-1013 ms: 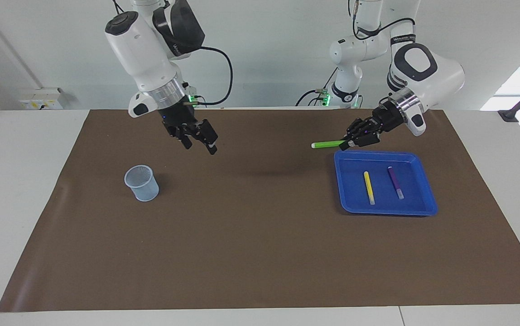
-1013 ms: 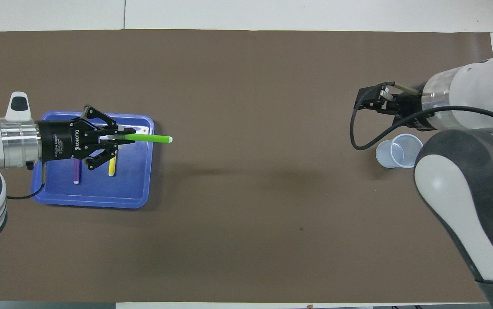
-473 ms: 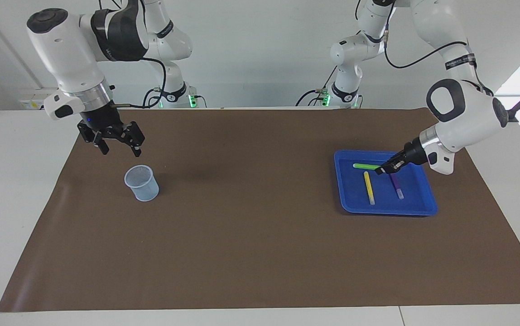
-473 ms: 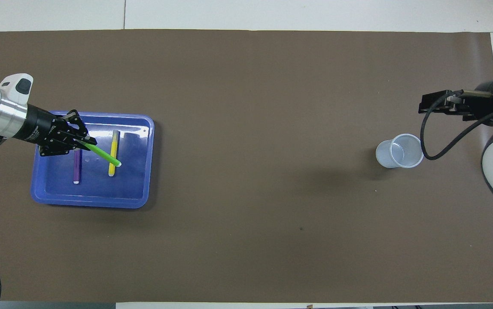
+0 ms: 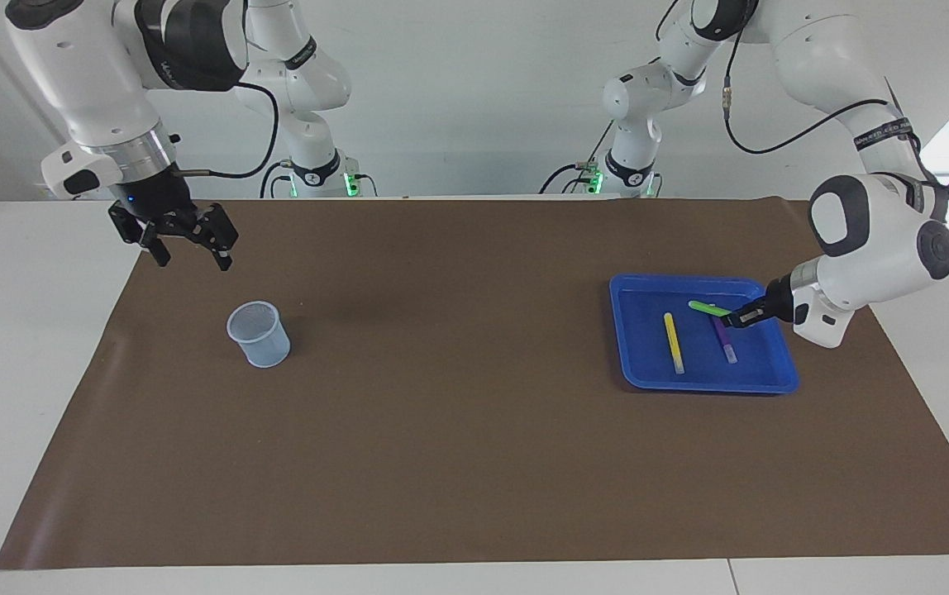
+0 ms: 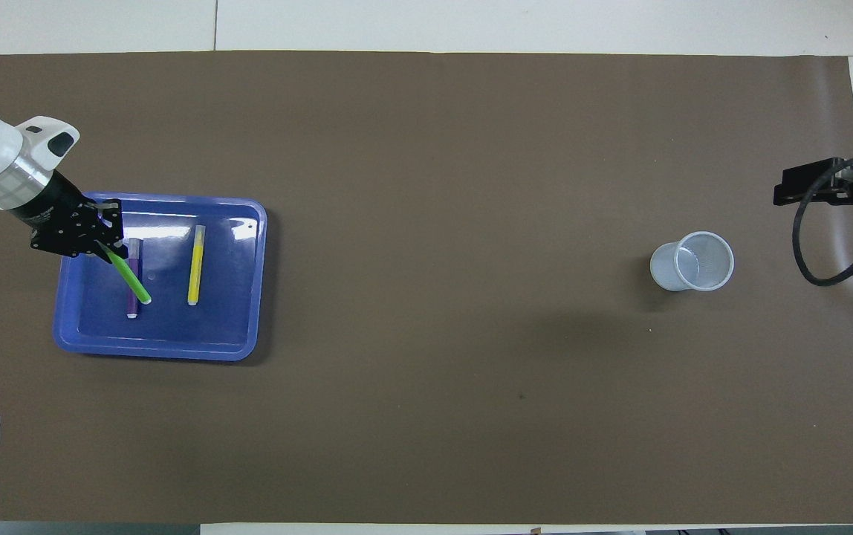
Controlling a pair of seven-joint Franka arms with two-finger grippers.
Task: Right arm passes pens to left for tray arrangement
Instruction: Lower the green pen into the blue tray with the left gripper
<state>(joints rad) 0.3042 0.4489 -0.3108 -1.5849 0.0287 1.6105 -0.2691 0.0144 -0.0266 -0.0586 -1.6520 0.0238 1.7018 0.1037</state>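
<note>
Left claw (image 5: 746, 316): black two-finger claw on the white jointed left arm, low over the tray's edge toward the left arm's end of the table; fingertips pressed together, pinching one end of the slim green marker pen (image 5: 708, 308).
Green marker pen: held slantwise above the tray floor, crossing over the purple pen in the overhead view (image 6: 129, 273); contact with the tray cannot be told.
Tray: shallow bright blue plastic tray (image 5: 644, 373) with raised rim, resting on the brown mat (image 5: 458, 430) toward the left arm's end of the table.
Yellow marker pen (image 5: 673, 342): lying flat in the tray, apart from the others.
Purple marker pen (image 5: 724, 340): lying flat in the tray, beside the yellow one, roughly parallel to it.
Right claw (image 5: 190, 251): black two-finger claw on the white right arm with blue wrist light, raised over the mat's corner; fingers spread, holding nothing.
Small pale blue mesh cup (image 5: 259, 334): upright on the mat toward the right arm's end.
</note>
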